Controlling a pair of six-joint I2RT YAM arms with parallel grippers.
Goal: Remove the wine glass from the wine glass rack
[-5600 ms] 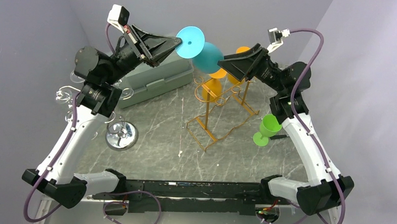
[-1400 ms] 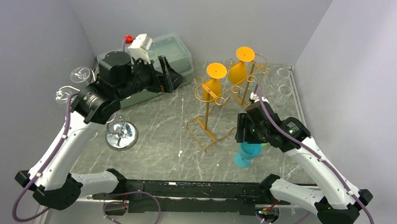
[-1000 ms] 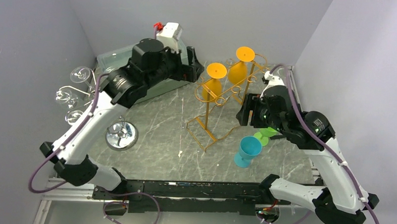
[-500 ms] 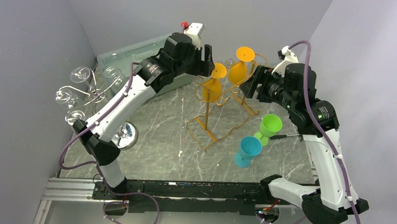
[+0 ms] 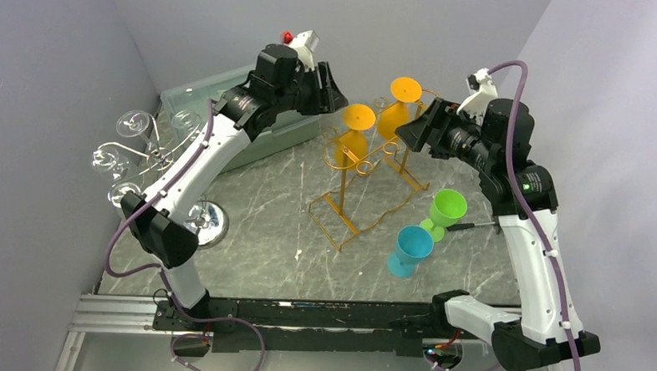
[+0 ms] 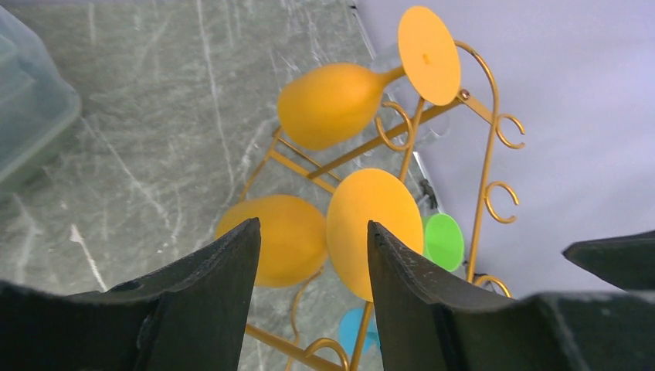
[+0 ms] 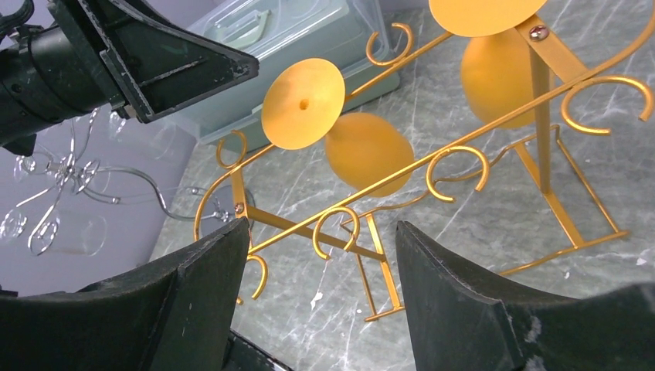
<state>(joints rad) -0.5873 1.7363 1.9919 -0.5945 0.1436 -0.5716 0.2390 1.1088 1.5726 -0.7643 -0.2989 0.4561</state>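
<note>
The golden wire wine glass rack [image 5: 365,184] stands mid-table. Two orange wine glasses hang from it upside down: the nearer one [image 5: 354,141] and a farther one [image 5: 394,113]. My left gripper [image 5: 336,95] hovers high at the rack's left end. In the left wrist view its jaws [image 6: 313,232] are open, with the nearer glass's bowl [image 6: 279,239] and foot disc [image 6: 375,230] just beyond the tips. My right gripper [image 5: 409,132] is open at the rack's right side. In its wrist view the gripper [image 7: 323,228] looks down on the hook bar [image 7: 432,135] and holds nothing.
A blue glass [image 5: 409,249] and a green glass [image 5: 447,209] stand upright on the table to the right of the rack. A grey-green lidded bin [image 5: 227,127] sits at the back left. A chrome round-based stand [image 5: 199,223] holds clear glasses [image 5: 132,125] at the left.
My left arm swung from over the bin to the rack's left end and its jaws are now partly open. My right arm moved from beside the blue glass to the rack's right side.
</note>
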